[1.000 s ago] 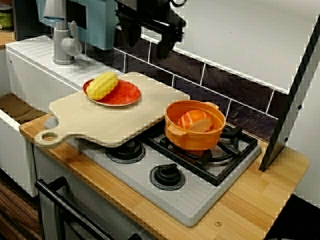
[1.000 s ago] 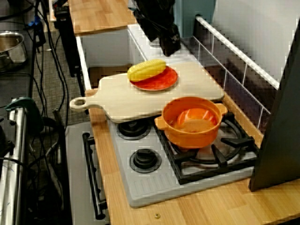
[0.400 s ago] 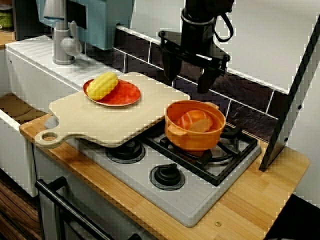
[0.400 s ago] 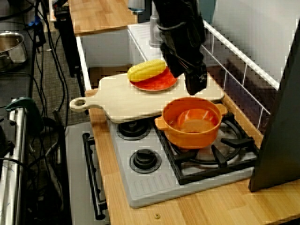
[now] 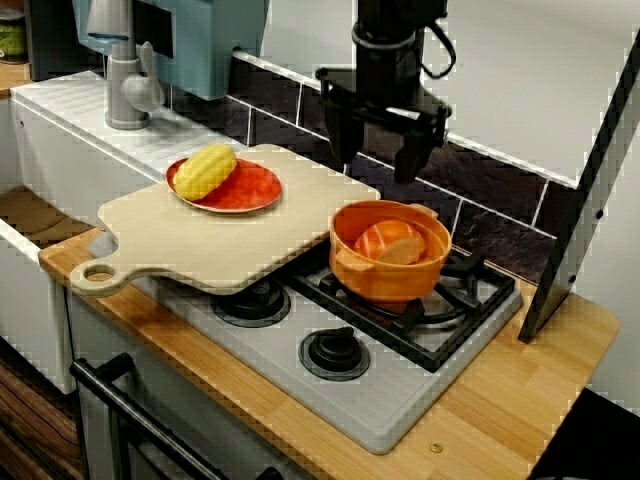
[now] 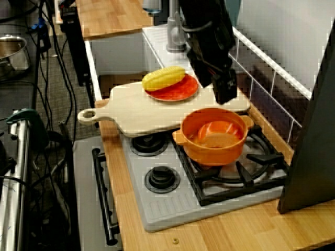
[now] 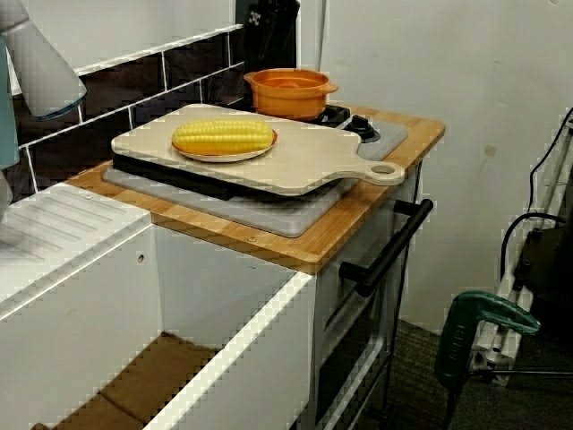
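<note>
My black gripper (image 5: 372, 160) hangs open and empty above the far rim of an orange pot (image 5: 388, 270), close to the tiled wall. From the stove end, the gripper (image 6: 215, 88) sits above the gap between pot (image 6: 214, 150) and plate. The pot stands on the back right burner and holds a salmon-coloured piece of food (image 5: 388, 240). To the left, a corn cob (image 5: 205, 170) lies on a red plate (image 5: 256, 188) on a pale wooden cutting board (image 5: 210, 240). In the view from the sink side, only the arm's dark bulk (image 7: 273, 31) shows behind the pot (image 7: 288, 97).
The board (image 7: 309, 166) overhangs the grey stove (image 5: 380, 400), covering its left burners. A front burner knob (image 5: 335, 352) is uncovered. A grey faucet (image 5: 125, 85) and white sink (image 7: 81, 269) lie to the left. A black slanted panel (image 5: 580, 200) stands at the right.
The arm swung from over the back of the board down and right to above the pot's far rim. Since then it has barely shifted. Pot, corn and board stayed put.
</note>
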Available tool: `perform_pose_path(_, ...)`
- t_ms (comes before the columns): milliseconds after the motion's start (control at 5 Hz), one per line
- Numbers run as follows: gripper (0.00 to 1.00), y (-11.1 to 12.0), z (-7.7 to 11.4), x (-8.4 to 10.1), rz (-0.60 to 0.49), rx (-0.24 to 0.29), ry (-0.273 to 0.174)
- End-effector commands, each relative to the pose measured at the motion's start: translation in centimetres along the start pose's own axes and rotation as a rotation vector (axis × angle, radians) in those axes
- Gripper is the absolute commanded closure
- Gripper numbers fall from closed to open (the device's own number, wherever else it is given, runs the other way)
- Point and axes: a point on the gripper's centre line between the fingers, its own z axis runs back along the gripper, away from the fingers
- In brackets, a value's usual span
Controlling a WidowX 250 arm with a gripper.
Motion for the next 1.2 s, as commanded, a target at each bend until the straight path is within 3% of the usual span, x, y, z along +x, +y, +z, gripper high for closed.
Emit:
perform_pose_path(0, 0.00, -0.2, 0.3, 0.2, -0.039, -0.024, -0.031)
perform_pose_path(400, 0.00, -3.1, 0.6, -0.2, -0.140, -0.007, -0.002)
perform_pose_path(1000, 0.00, -4.0, -0.1, -0.5, -0.184, 0.008, -0.004)
